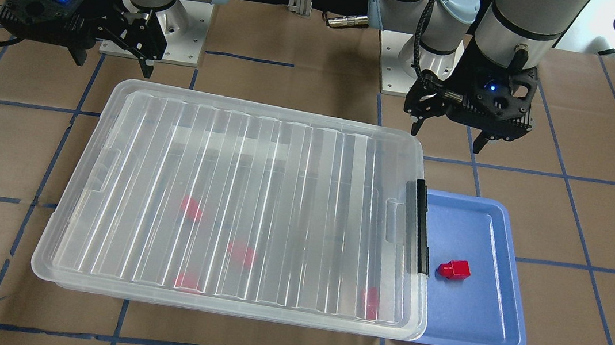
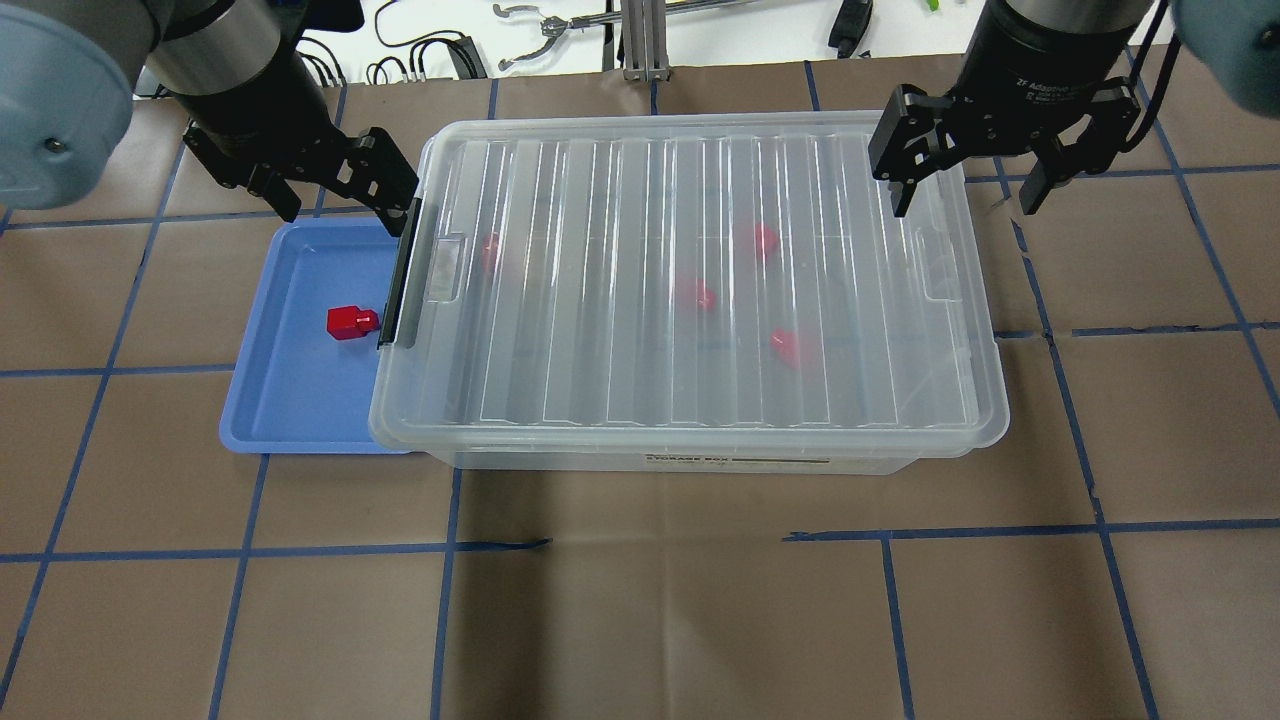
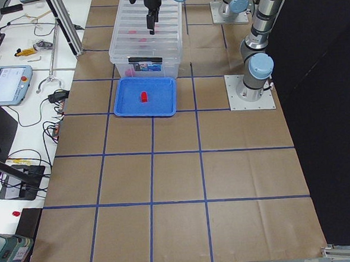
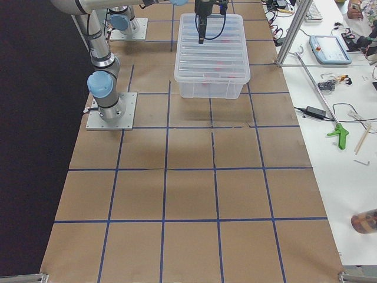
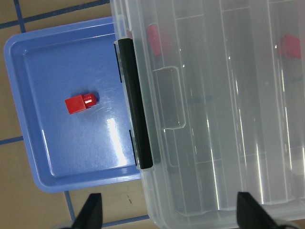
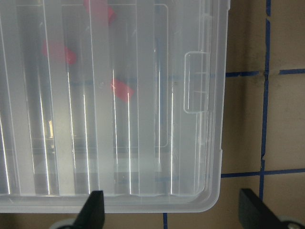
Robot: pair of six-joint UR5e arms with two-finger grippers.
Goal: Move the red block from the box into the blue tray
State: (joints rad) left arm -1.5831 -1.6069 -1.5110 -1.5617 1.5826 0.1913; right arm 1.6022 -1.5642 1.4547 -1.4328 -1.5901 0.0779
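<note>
overhead exterior: brown paper table (image 2: pixel 640 620), blue tape grid (image 2: pixel 300 550), white bench (image 2: pixel 740 30); left fingers (image 2: pixel 395 195) spread, right fingers (image 2: pixel 900 185) spread.

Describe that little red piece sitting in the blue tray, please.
The red block is a small, glossy, plastic-looking piece: a roughly cubic body with a narrower stub on one end. It lies alone on the floor of the blue tray, stub pointing toward the clear box, close to its black latch bar. Only the tray touches it.

Block (image 2: pixel 352 322) sits in the tray (image 2: pixel 290 400), and the tray is right against the box (image 2: pixel 700 458) at its latch end, robot's left. Four more blocks (image 2: pixel 695 293) lie inside, under the lid (image 2: pixel 620 380).
</note>
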